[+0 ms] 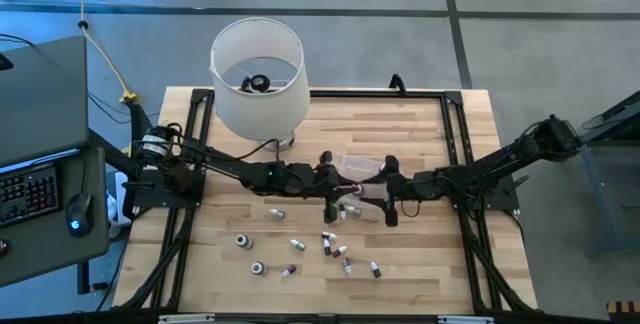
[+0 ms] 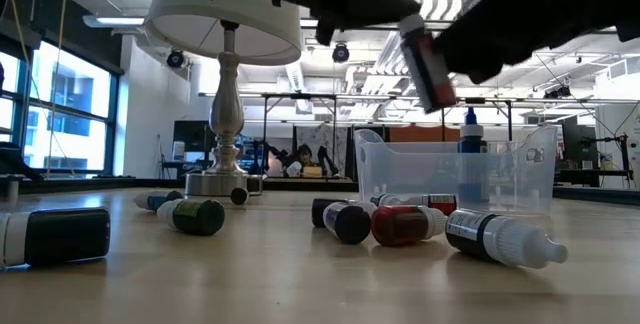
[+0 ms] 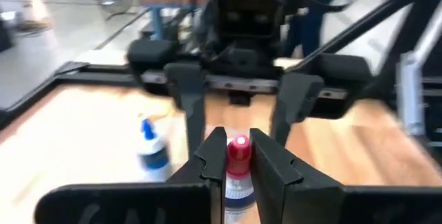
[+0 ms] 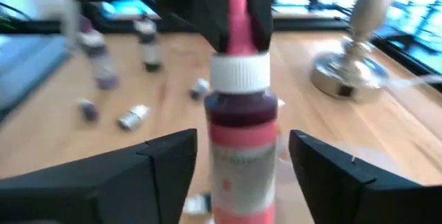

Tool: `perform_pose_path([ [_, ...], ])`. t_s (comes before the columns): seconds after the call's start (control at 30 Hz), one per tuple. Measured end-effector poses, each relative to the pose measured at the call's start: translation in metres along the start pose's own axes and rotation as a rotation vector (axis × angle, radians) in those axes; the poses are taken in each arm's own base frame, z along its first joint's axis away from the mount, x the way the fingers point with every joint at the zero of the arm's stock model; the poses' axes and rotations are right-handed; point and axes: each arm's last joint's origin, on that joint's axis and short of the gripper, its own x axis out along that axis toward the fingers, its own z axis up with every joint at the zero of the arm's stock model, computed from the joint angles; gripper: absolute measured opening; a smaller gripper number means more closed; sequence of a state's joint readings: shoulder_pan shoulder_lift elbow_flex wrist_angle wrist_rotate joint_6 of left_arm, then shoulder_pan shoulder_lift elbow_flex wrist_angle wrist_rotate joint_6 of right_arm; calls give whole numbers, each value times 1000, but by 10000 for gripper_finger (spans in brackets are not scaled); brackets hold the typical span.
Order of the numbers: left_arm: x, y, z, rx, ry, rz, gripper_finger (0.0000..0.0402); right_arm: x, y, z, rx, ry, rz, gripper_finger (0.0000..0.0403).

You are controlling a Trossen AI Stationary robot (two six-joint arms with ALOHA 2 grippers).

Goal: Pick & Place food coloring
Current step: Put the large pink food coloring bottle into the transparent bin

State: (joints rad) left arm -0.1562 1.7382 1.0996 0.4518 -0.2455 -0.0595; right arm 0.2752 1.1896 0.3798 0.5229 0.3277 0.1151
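My left gripper (image 1: 338,186) is at the table's middle, shut on a small food coloring bottle (image 4: 238,127) with a dark red body, white collar and pink-red tip. The low view shows the bottle (image 2: 428,64) lifted and tilted above the clear tub (image 2: 455,179). My right gripper (image 4: 242,172) faces the left one and is open. Its two fingers stand on either side of the bottle's body without touching it. A blue-capped bottle (image 2: 470,154) stands in the tub. Several more bottles (image 1: 335,249) lie on the table toward the near edge. My left gripper pinches the bottle's cap end (image 3: 238,156) between its two fingers. The fingers come nearly level from the table's left. In the right wrist view its fingertips (image 4: 261,16) close on the pink tip. The bottle is lifted clear of the table, tilted, over the tub.
A white-shaded lamp (image 1: 258,74) on a metal base (image 2: 218,179) stands at the far left of the table. Loose bottles (image 2: 400,224) lie in front of the tub. Black frame rails (image 1: 455,124) run along the table's sides.
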Motion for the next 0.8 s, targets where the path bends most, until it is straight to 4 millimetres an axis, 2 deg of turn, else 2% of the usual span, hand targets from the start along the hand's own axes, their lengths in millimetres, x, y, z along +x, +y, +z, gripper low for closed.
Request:
perform_pose_path([
  [0.2, 2, 14, -8, -32, 84, 69, 32, -1, -6, -7, -19, 55, -196, 240],
  [0.43, 5, 42, -21, -131, 232, 85, 32, -2, -6, -5, -28, 50, -181, 240],
  [0.6, 5, 42, -25, -129, 259, 84, 32, -6, -7, -1, -30, 26, -180, 240],
  [0.7, 13, 39, -41, -121, 307, 82, 32, -8, -7, 2, -25, 14, -173, 240],
  [0.8, 18, 37, -47, -130, 298, 79, 32, -8, -7, 2, -24, 13, -165, 240],
])
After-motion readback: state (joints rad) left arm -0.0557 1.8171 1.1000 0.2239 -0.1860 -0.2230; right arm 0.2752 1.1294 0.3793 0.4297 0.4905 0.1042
